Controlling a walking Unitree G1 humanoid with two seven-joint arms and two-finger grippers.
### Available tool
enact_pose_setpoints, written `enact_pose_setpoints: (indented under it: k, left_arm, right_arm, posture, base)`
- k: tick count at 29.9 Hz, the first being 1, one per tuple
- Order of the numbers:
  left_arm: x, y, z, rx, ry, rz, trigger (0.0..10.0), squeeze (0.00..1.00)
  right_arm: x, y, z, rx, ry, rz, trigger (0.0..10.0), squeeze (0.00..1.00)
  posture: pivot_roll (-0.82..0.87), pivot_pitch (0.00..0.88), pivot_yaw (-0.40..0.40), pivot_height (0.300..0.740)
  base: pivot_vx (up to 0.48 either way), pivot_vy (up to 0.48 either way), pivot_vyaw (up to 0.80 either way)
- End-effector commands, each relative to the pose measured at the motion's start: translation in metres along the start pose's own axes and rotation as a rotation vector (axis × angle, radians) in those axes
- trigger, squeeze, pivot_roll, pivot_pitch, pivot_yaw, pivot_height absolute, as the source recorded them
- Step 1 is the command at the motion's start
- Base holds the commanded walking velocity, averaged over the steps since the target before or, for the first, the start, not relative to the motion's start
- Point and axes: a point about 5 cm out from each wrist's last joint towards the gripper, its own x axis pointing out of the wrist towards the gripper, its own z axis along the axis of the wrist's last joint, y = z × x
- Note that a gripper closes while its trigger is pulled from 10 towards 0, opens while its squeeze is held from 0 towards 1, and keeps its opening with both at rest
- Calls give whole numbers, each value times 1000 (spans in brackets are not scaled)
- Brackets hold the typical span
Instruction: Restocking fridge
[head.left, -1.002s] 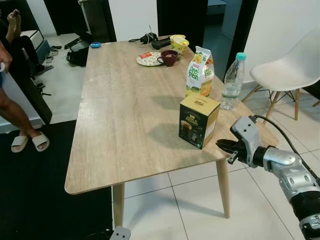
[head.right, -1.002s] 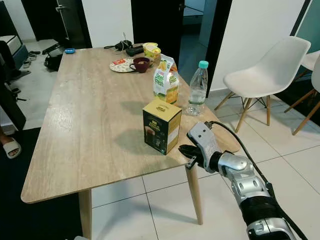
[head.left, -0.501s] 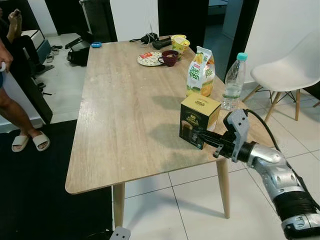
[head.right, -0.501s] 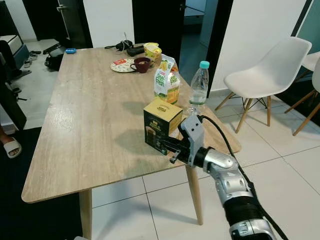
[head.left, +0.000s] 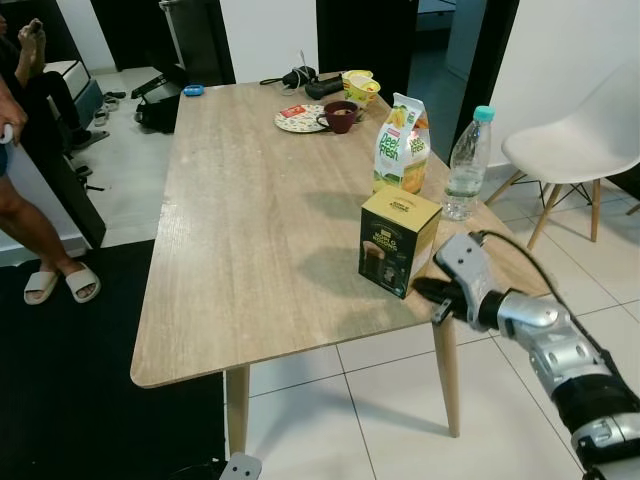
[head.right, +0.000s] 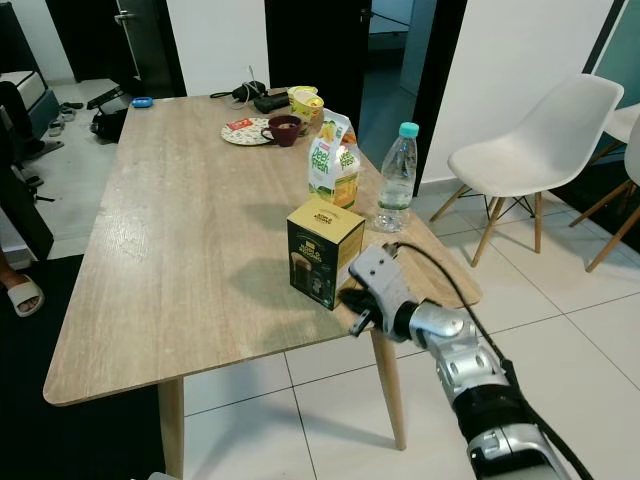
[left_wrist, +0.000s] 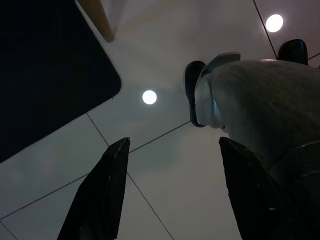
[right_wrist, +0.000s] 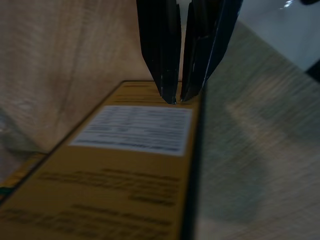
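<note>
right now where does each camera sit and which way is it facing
Left eye view: on the head, looking down at the wooden table; right arm reaches to the yellow box.
Right eye view: same head, same scene; right gripper beside that box.
Left wrist view: on the hanging left arm, facing the tiled floor; left gripper with jaws open, and the robot's leg.
Right wrist view: along nearly closed jaws at the box's side.
Both eye views share the juice carton and water bottle.
</note>
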Motion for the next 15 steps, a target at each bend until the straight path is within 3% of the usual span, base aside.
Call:
enact_pose_setpoints:
  k: [1, 5, 8, 9, 12, 14, 15]
  left_arm:
    - [0, 1, -2, 2, 9, -4, 10000, 0]
    - [-1, 1, -2, 1, 10, -4, 10000, 0]
    - [-1, 1, -3, 1, 10, -3, 10000, 0]
    - [-1, 1, -3, 1, 11, -3, 10000, 0]
    - [-1, 1, -3, 1, 12, -3, 10000, 0]
    - [-1, 1, -3, -1, 13, -3, 10000, 0]
    - [-1, 1, -3, -1, 13, -3, 10000, 0]
  right_arm:
    - [-1, -4, -4, -6, 30, -28, 10000, 0]
    - [-3, -17, 1, 11, 11, -128, 10000, 0]
    - [-3, -18, 5, 32, -20, -131, 10000, 0]
    - [-3, -15, 11, 60, -82, -99, 10000, 0]
    - [-3, -13, 17, 75, -134, -69, 10000, 0]
    - [-2, -3, 33, 92, -258, 7, 10000, 0]
    - [-2, -3, 33, 92, -258, 7, 10000, 0]
  posture:
    - [41, 0, -13, 740]
    - [41, 0, -11, 740]
    - [41, 0, -11, 740]
    - [40, 0, -12, 740]
    - [39, 0, -12, 740]
    - [37, 0, -11, 740]
    - [37, 0, -11, 740]
  base:
    - [0, 0, 0]
    - [0, 0, 0]
    - [0, 0, 0]
    - [0, 0, 0]
    - [0, 0, 0]
    - [0, 0, 0]
    - [0, 0, 0]
